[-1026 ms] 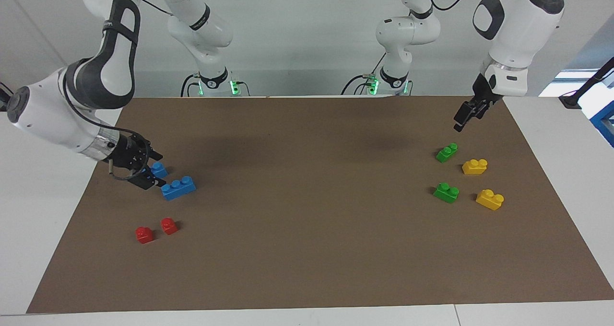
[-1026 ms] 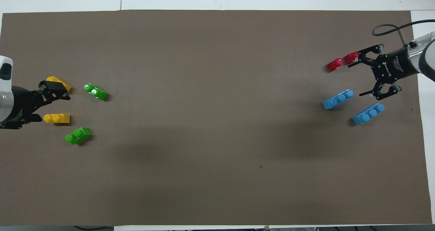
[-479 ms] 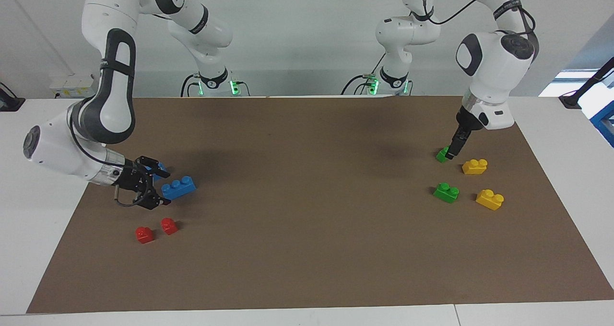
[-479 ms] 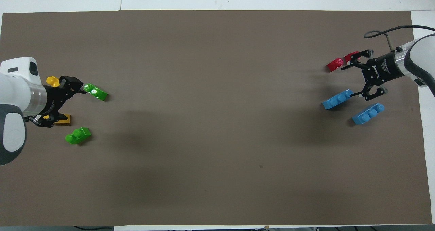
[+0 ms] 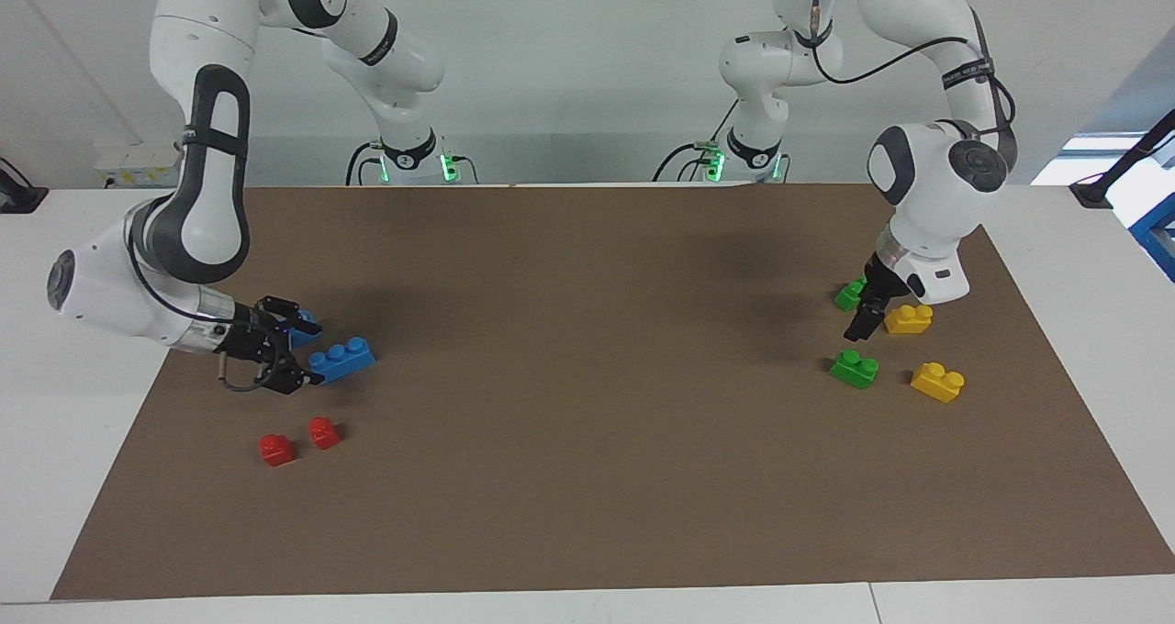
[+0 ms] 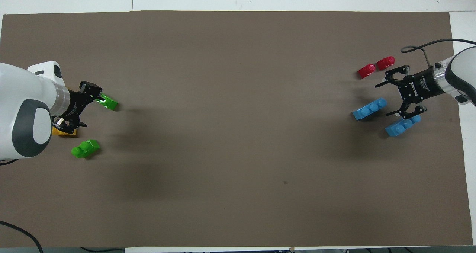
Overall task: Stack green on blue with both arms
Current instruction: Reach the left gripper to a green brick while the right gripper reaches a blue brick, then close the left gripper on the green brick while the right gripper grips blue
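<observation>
The blue brick (image 5: 341,360) (image 6: 370,109) lies on the brown mat. My right gripper (image 5: 310,356) (image 6: 385,95) is open and low, its jaws at the brick's end toward the right arm's end of the table; I cannot tell if they touch. The second blue brick (image 6: 402,125) lies partly under that gripper. Two green bricks lie near the left arm's end: one farther from the robots (image 5: 854,368) (image 6: 109,103), one nearer (image 5: 849,295) (image 6: 85,149). My left gripper (image 5: 860,323) (image 6: 82,109) is open and empty, well above the mat between them, close to the farther one.
Two yellow bricks (image 5: 909,318) (image 5: 937,381) lie beside the green ones, toward the mat's edge; the left arm hides most of them in the overhead view. Two red bricks (image 5: 275,450) (image 5: 323,432) lie farther from the robots than the blue bricks.
My left gripper has come down from high above the green and yellow bricks but is still well above the mat. My right gripper has lowered and shifted to the blue brick's end. No brick has moved.
</observation>
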Controlling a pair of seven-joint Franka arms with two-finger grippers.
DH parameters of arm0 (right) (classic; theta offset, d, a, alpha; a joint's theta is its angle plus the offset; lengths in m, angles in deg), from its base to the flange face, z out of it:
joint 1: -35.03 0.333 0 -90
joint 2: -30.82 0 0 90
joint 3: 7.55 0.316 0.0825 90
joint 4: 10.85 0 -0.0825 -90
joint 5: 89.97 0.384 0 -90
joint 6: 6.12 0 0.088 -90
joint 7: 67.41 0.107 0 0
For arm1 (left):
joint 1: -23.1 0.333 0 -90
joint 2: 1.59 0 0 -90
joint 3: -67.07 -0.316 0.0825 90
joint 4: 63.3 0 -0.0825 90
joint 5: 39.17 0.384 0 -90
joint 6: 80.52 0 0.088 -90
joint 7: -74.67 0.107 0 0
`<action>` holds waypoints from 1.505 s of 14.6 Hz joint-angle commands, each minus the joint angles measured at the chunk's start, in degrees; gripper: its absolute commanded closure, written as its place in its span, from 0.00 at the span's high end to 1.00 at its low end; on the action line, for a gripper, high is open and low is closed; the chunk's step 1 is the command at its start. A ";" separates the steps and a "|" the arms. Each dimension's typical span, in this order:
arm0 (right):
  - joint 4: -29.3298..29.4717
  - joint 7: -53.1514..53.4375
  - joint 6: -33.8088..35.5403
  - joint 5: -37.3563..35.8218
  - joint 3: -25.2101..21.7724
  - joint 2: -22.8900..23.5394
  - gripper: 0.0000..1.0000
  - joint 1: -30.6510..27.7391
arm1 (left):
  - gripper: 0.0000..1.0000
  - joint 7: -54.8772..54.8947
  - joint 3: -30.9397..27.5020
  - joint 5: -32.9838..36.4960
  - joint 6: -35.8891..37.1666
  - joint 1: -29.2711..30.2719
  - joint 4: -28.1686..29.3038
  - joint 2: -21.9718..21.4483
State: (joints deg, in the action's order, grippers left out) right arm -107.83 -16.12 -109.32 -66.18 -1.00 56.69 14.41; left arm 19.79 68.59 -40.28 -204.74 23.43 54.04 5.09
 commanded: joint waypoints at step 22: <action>-6.47 -16.56 -8.25 0.57 0.57 0.31 0.03 -0.65 | 0.97 -1.10 -0.02 -1.00 -7.25 2.39 -8.10 14.93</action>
State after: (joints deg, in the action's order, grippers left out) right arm -114.27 -29.40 -117.40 -66.18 -0.91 57.15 14.40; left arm 19.09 68.41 -40.63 -208.28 25.60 43.31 20.16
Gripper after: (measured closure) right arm 0.207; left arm 0.000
